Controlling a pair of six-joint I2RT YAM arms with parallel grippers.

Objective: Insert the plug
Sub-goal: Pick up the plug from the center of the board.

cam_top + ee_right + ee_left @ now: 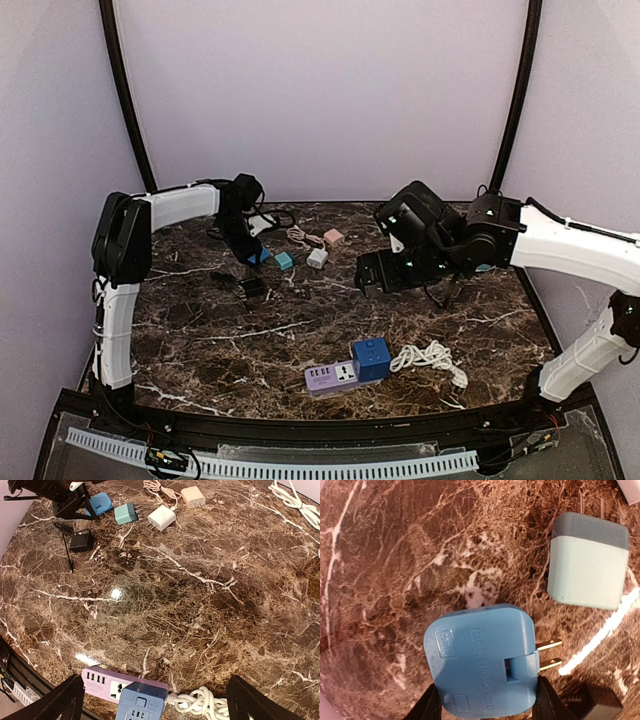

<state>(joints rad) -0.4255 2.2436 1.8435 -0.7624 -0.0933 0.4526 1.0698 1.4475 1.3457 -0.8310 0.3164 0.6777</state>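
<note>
A blue plug (pixel 482 660) with two brass prongs pointing right lies on the marble table (pixel 300 320) at the back left. My left gripper (pixel 487 692) is shut on the blue plug, one black finger pressed against each of its sides; the top view shows the left gripper (pixel 245 250) low at the blue plug (pixel 259 256). A purple power strip (pixel 330 376) with a blue cube socket (pixel 371 359) lies near the front edge. My right gripper (pixel 372 275) hangs open above the table's middle, nothing between its fingers, and the purple power strip (pixel 102 682) shows below it.
A teal plug (pixel 587 562) lies just to the right of the blue one, then a white plug (pixel 317 258) and a pink plug (pixel 334 237). A black adapter (pixel 252 288) sits in front of them. A knotted white cord (pixel 432 358) trails right of the strip.
</note>
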